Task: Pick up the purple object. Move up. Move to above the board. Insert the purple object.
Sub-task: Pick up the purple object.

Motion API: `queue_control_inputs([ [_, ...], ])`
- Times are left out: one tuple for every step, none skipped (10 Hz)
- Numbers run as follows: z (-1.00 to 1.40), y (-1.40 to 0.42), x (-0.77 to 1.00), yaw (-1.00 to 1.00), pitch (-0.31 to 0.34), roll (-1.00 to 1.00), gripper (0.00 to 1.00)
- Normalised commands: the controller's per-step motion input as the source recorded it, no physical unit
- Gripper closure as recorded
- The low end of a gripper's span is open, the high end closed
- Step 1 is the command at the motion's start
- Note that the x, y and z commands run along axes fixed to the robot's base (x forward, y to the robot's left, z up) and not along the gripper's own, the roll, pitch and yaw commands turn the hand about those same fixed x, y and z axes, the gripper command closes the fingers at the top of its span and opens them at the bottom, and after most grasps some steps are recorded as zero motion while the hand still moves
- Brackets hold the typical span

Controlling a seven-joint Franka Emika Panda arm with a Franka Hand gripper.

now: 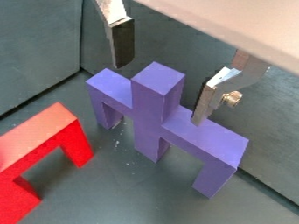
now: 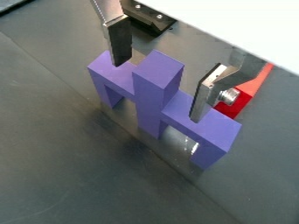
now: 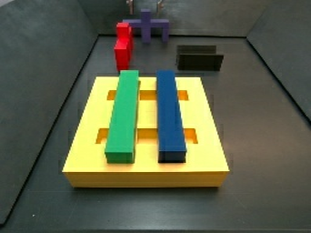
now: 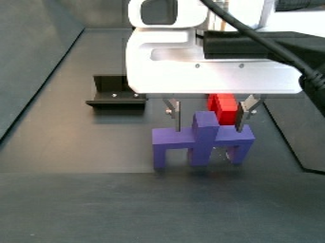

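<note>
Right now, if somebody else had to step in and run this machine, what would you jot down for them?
Gripper: open, lowered over the purple blocky piece, its silver-plate fingers either side of the central post, not yet closed on it.
Purple piece: standing on the dark floor, beside the red block, at the far end from the board in a side view.
Yellow slotted board: carries a long green bar and a long blue bar.
Done: nothing picked up.
Left: grasp, lift, carry over the board, insert.
</note>
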Motion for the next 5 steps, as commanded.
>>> queue_control_inputs([
  [-0.12,-0.03,0.07,0.13,0.0,0.0,0.0],
  [-0.08,-0.02,0.05,0.15,0.0,0.0,0.0],
  [-0.02,-0.02,0.03,0.1,-0.001,0.0,0.0],
  [0.0,0.0,-0.04,0.0,0.0,0.0,0.0],
  [-0.02,0.0,-0.23,0.0,-0.064,0.0,0.0],
])
